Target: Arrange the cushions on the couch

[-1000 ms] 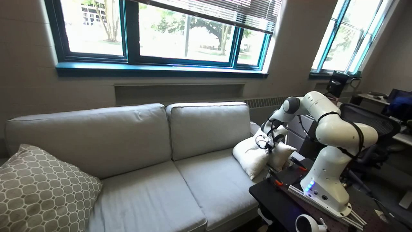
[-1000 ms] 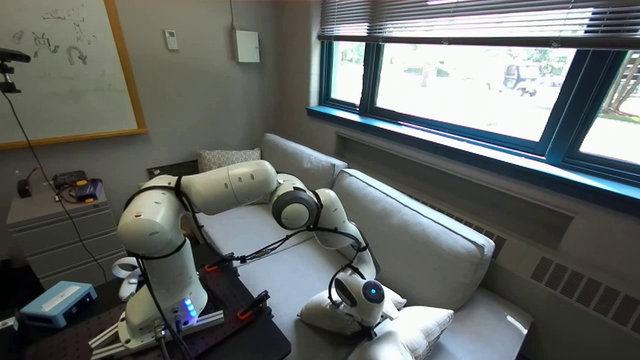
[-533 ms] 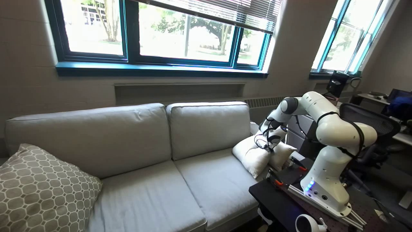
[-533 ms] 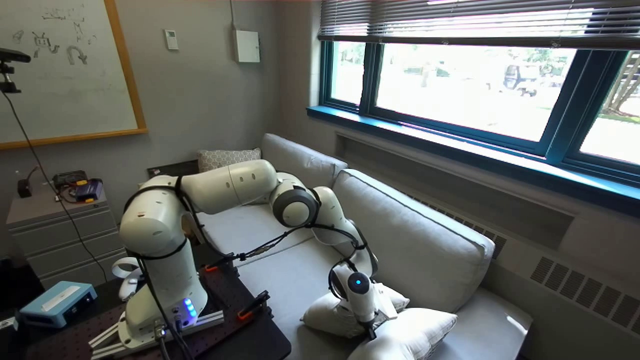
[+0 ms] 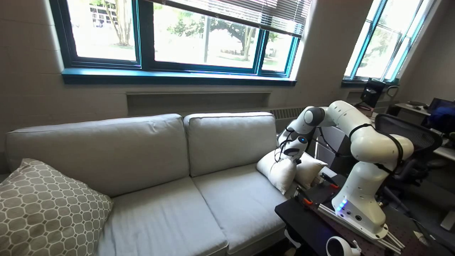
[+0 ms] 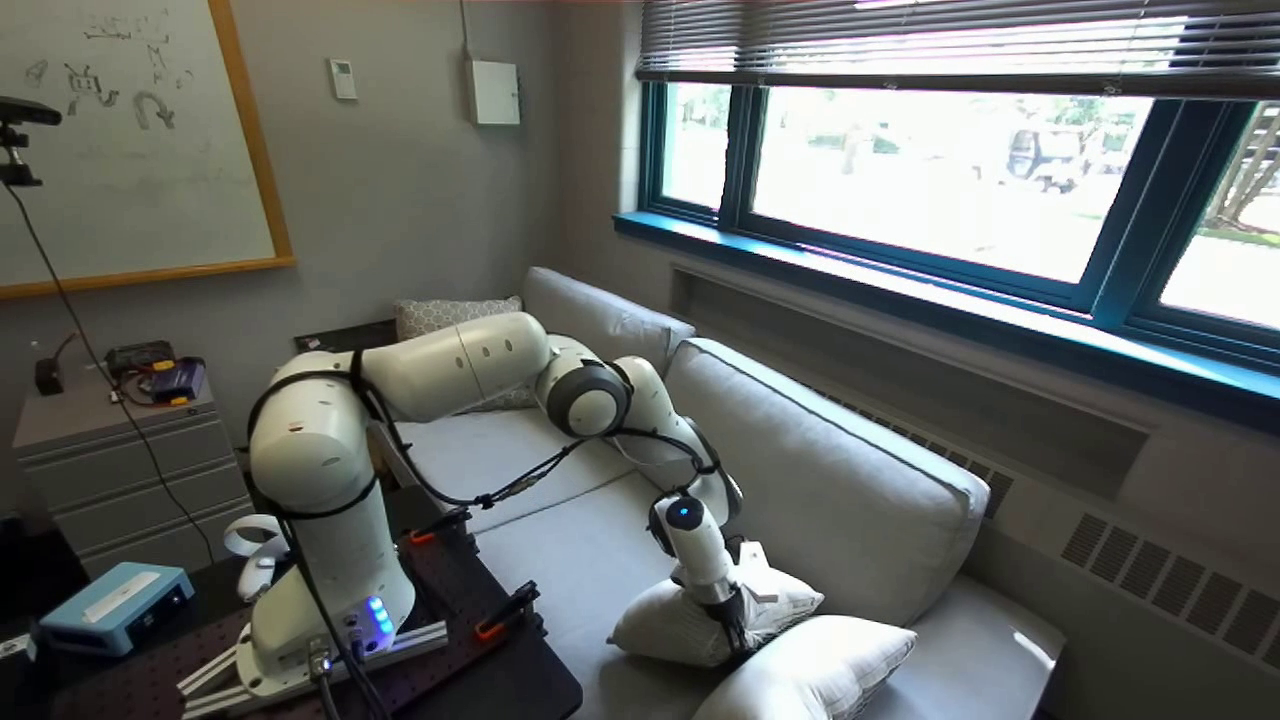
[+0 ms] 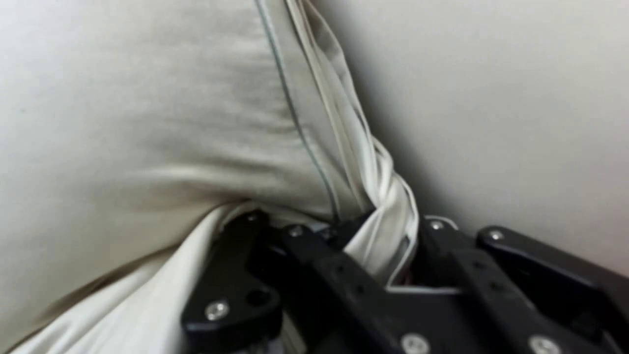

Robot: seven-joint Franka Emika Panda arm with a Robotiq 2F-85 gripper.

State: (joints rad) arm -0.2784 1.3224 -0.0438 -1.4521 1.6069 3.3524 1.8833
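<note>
Two white cushions lie side by side at one end of the light grey couch (image 5: 153, 217). The inner cushion (image 5: 277, 172) is the one closer to the couch's middle; the outer cushion (image 5: 310, 170) is beside it. My gripper (image 6: 738, 635) points down at the crease between them. In the wrist view a twisted, bunched edge of a cushion (image 7: 123, 123) runs between the black fingers (image 7: 442, 246), and my gripper (image 7: 388, 231) is shut on it. It looks like the inner cushion's edge. The fingertips are buried in fabric. A pale surface fills the right side there; I cannot tell whose.
A larger beige lattice-patterned pillow (image 5: 53, 209) leans at the couch's far end. Back cushions (image 6: 830, 480) rise close behind the hand. The black table (image 5: 302, 222) carrying the arm's base, with orange-tipped clamps (image 6: 508, 610), borders the couch front. Loose cables (image 6: 560, 465) hang along the arm.
My hand has swung from a strong tilt to nearly upright, its wrist shifting along the couch toward the middle. The inner cushion has turned and shifted slightly; the outer one has barely moved.
</note>
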